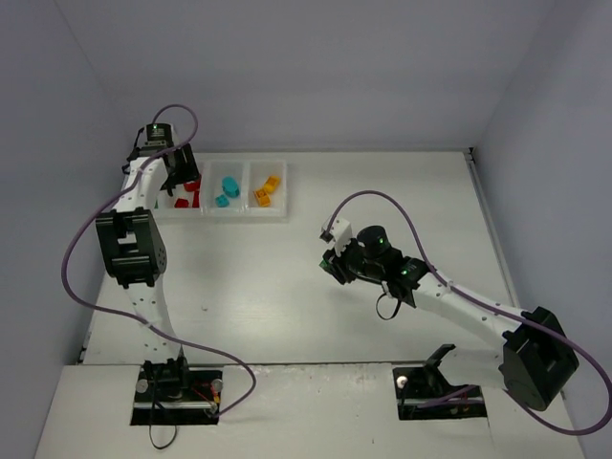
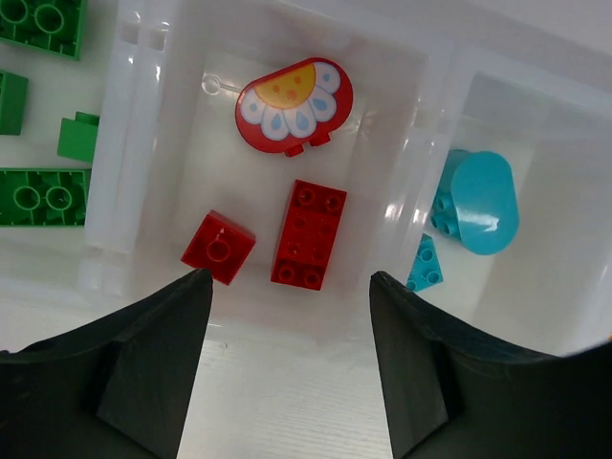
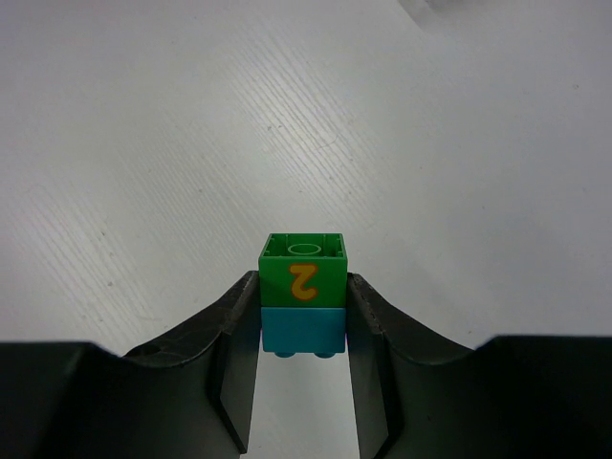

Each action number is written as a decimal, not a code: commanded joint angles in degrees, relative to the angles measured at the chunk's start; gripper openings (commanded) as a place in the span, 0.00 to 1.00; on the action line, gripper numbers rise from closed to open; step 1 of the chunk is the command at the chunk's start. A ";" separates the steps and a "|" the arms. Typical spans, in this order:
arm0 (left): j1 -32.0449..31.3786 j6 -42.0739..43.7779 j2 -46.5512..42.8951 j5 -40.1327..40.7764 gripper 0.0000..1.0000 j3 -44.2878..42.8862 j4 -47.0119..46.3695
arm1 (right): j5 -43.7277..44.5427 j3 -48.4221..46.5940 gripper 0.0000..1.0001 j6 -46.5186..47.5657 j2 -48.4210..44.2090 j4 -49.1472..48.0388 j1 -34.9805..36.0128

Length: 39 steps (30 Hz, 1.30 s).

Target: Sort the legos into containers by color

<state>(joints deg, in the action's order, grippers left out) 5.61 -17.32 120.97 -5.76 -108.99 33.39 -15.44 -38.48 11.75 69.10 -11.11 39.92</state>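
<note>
Black fingers [image 2: 143, 373] of the left gripper [image 2: 287, 292] fill the bottom of the left wrist view. They are spread wide with nothing between them, hanging over the near wall of the long translucent white plastic tray [image 2: 421, 134]. Going left to right, the first compartment holds flat green bricks [image 2: 43, 196]. The next holds three red pieces. A small square red brick [image 2: 218, 249] sits just beside a red two-by-four brick [image 2: 309, 234], which lies flat with its long axis running away from the fingers and leaning slightly right. Beyond them lies a rounded red piece with a flower print [image 2: 295, 105], its long axis crosswise and its right end tipped farther off. The third compartment holds a rounded cyan brick [image 2: 483, 201], long axis pointing away, with a small cyan piece [image 2: 424, 266] just beside it. In the top view, yellow-orange bricks [image 1: 268, 188] lie in the far-right compartment. Well apart from the tray, over the white table [image 3: 143, 143], the right gripper [image 3: 303, 279] is clamped on a two-brick stack [image 3: 302, 311]. The stack is green with an orange "2" at the upper end and cyan at the lower end, and its long axis stands across the direction the fingers point.
</note>
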 commanded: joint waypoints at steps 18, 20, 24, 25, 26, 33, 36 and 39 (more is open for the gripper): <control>-27.39 -7.91 -30.61 -38.97 0.61 25.93 -8.61 | -1.69 -10.30 0.00 4.95 2.18 -5.94 0.33; -29.59 -6.50 -30.70 -38.89 0.61 25.58 -6.67 | -2.13 -11.18 0.00 5.21 2.70 -5.94 0.33; -32.94 -5.00 -30.35 -40.38 0.61 25.93 -5.35 | -3.28 -11.71 0.00 5.48 2.79 -5.94 0.33; -33.20 -5.09 -30.35 -40.64 0.61 26.28 -5.52 | -3.37 -11.79 0.00 5.48 2.79 -5.85 0.33; -33.55 -4.92 -30.35 -41.17 0.61 26.46 -5.53 | -3.54 -11.71 0.00 5.48 2.71 -5.94 0.33; -35.31 -3.95 -29.65 -42.40 0.61 26.90 -5.70 | -4.60 -11.71 0.00 5.21 1.83 -5.59 0.86; -36.19 -3.86 -29.04 -42.23 0.61 26.55 -5.53 | -4.42 -11.71 0.00 5.21 1.39 -5.58 1.30; -36.46 -3.86 -28.33 -41.97 0.60 26.46 -5.09 | -4.25 -11.79 0.01 5.21 1.04 -5.58 1.47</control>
<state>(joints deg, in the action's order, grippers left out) -30.00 -22.52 93.32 -46.11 -81.60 29.34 -18.98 -47.16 16.60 72.01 -12.78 40.97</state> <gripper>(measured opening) 0.606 0.330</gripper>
